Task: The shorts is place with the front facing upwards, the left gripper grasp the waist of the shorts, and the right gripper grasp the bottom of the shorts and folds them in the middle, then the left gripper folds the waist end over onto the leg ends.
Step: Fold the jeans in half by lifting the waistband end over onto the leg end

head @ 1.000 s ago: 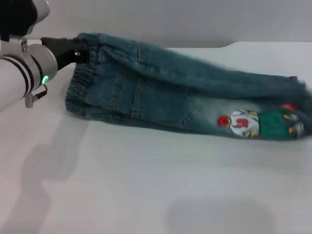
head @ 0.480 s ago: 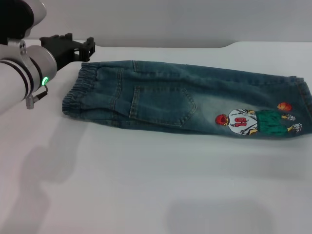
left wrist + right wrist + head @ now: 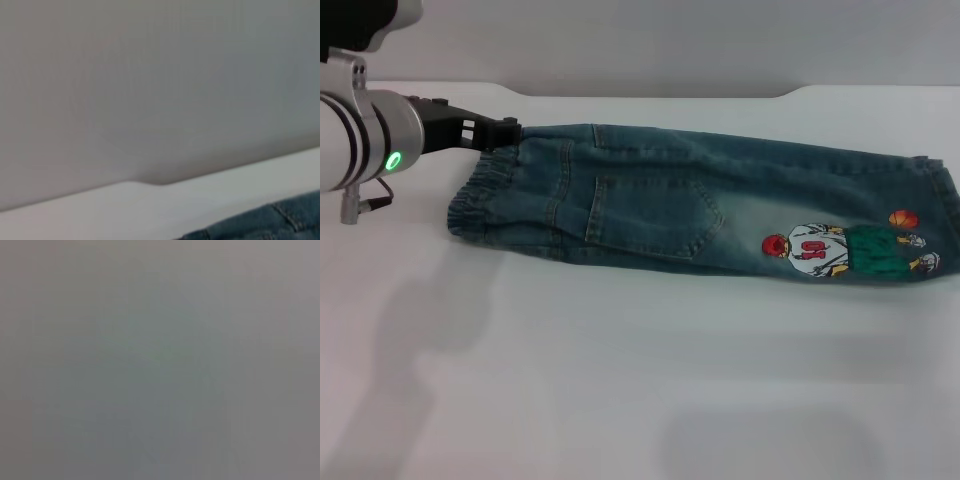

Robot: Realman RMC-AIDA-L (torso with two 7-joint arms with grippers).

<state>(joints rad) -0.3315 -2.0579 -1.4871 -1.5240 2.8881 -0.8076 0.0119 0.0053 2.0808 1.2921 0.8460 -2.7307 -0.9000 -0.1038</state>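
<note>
White table surface (image 3: 620, 380): a flat, matt white top that fills the head view, with a notched far edge against a grey wall (image 3: 670, 45).

The shorts (image 3: 700, 205): long blue denim shorts with pale faded patches, lying flat on the far half of the table and already folded lengthwise, so that one leg lies over the other. They run from the robot's left to its right. A stitched patch pocket (image 3: 655, 215) faces upward near the middle. In the left wrist view only a corner of the denim (image 3: 270, 222) appears at the frame's edge, on the white top.

The waist (image 3: 485, 190): the ruched elastic band, crinkled with close gathers, forming the end of the garment on the robot's left.

The leg ends (image 3: 945, 205): straight stitched hems at the robot's right, resting flat on the table, just beside a cartoon basketball-player print (image 3: 845, 250) with a small orange ball above it.

The left gripper (image 3: 490, 130): a black pronged claw on a silver-white cylindrical arm with a green ring light (image 3: 393, 160), reaching in from the left. Its tips meet the far corner of the waist; whether the jaws are apart or clamped on the band cannot be told.

The right wrist view shows only uniform grey.
</note>
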